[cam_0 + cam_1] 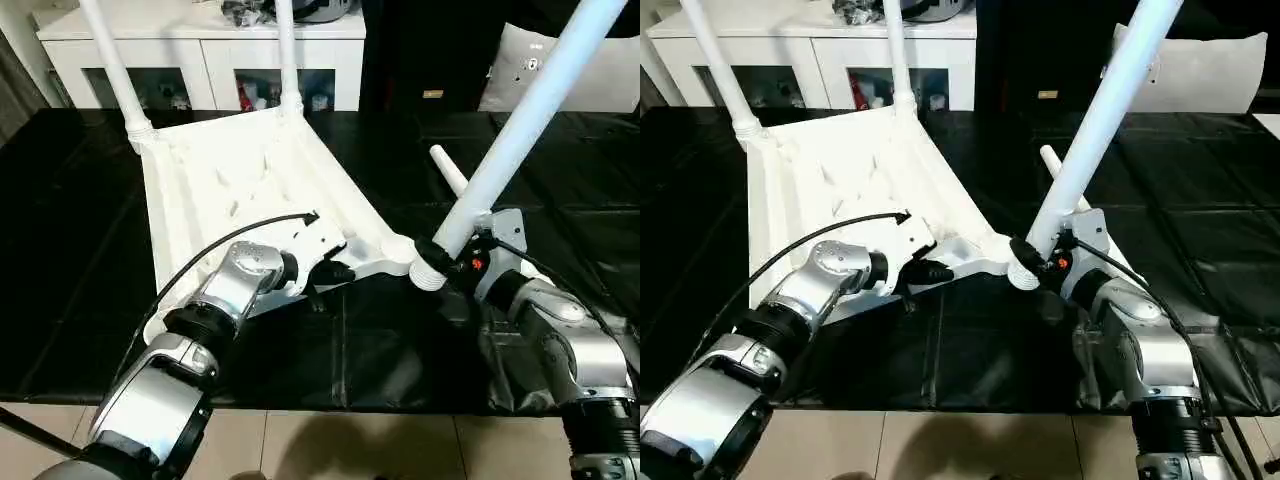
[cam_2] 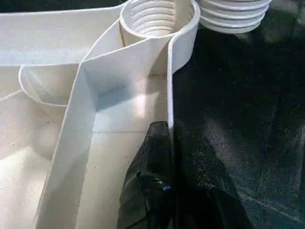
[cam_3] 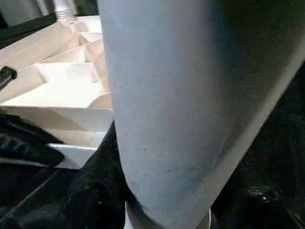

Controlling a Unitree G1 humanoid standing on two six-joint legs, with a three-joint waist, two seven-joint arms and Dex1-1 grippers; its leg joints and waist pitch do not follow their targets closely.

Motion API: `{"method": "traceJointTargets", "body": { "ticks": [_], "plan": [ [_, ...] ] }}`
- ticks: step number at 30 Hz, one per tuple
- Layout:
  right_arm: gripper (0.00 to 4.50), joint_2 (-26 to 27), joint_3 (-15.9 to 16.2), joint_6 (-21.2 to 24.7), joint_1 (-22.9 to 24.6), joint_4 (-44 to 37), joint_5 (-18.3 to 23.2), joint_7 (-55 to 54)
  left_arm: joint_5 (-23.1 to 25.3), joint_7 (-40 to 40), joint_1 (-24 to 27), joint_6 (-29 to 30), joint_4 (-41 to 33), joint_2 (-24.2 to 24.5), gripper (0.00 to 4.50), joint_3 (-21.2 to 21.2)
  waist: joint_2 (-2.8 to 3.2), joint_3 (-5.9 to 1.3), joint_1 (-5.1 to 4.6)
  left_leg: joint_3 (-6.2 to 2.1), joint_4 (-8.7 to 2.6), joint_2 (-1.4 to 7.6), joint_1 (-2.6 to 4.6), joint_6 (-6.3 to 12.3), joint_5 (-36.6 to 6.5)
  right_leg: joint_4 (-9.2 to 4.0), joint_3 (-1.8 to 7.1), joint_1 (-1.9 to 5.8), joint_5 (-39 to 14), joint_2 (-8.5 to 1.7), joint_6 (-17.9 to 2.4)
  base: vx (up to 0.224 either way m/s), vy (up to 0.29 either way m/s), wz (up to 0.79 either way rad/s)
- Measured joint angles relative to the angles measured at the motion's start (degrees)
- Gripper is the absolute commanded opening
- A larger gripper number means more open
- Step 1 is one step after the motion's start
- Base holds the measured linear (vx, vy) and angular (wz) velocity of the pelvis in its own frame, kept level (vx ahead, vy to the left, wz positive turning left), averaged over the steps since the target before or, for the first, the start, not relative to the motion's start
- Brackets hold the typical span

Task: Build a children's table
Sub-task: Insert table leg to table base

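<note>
**A:** While the left gripper (image 1: 335, 268) pinches the near rim of the table top (image 1: 240, 180), is the third leg going in?

**B:** Looks like it. Top lies upside down on the black mat (image 1: 400, 350), two legs (image 1: 115, 70) already standing in the far corners. Right gripper (image 1: 1045, 262) grasps the third leg (image 1: 520, 130) low down, threaded end just beside the near-right socket (image 2: 157, 19), not seated.

**A:** Fingers on the left?

**B:** Clamped on the rim wall, one finger (image 2: 152, 191) inside it, just left of that socket. Steadying job.

**A:** Next?

**B:** My read: leg tilts right, so upright it over the socket, lower, then twist. A fourth leg (image 1: 450, 172) lies on the mat beyond.
</note>
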Motion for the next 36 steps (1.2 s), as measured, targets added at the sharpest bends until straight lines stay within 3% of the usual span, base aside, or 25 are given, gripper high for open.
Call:
{"method": "traceJointTargets", "body": {
  "ticks": [11,25,31,36],
  "plan": [
    [1.88,-5.46,2.93,5.72,-0.8,-2.37,0.54,8.42,-0.4,-9.43,8.16,-2.32,-12.44,6.02,0.0,-1.6,0.01,0.0,0.2,0.02,-0.13,0.0,0.34,-0.03,0.0,-0.01,0.01,0.24,-0.08,0.0,0.06,0.0,0.0,0.0],
    [1.88,-7.7,8.3,9.73,-5.16,-3.04,0.93,17.61,1.35,-10.58,11.95,-0.75,-21.21,9.17,0.0,-3.38,-0.07,0.03,0.05,0.04,-0.3,0.0,0.61,-0.04,0.0,-0.1,0.01,0.45,-0.15,0.0,0.09,0.0,0.0,0.0],
    [1.88,-6.18,7.96,11.45,-6.92,-3.67,4.81,19.66,2.42,-10.67,12.3,-2.53,-22.46,9.08,0.0,-4.65,-0.15,0.05,0.61,0.02,-0.3,-0.04,0.57,-0.03,-0.01,-0.12,0.02,0.45,-0.15,-0.03,0.06,0.0,0.0,0.0],
    [1.88,-5.19,6.19,11.58,-7.07,-4.07,6.35,19.6,2.42,-11.43,12.78,-4.24,-23.39,8.55,0.0,-6.29,-0.17,0.05,1.96,0.01,-0.3,-0.06,0.57,-0.03,0.0,-0.11,0.03,0.45,-0.15,-0.05,0.05,0.0,0.0,0.0]
  ]
}}
